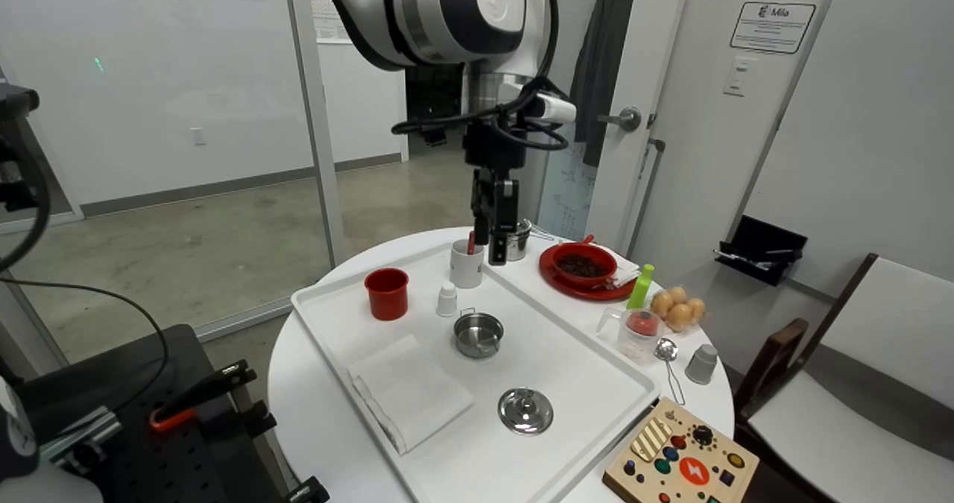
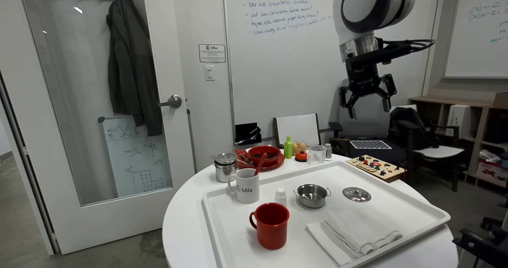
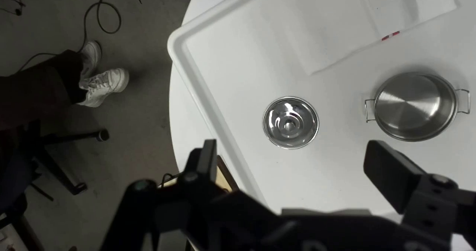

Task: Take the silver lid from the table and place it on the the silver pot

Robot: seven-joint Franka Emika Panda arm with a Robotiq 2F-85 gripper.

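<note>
Silver lid (image 3: 291,123) — between tray edge (image 3: 202,96) and silver pot (image 3: 414,106), room around.

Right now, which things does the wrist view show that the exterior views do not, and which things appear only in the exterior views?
Only the wrist view: a pair of white shoes and a small red-and-white mark on the edge of the cloth.

Only the exterior views: the red cup, the white mug and the green bottle, all in both exterior views.

Shared: the silver lid and the silver pot, standing apart on the tray; the cloth; and the open fingers.
</note>
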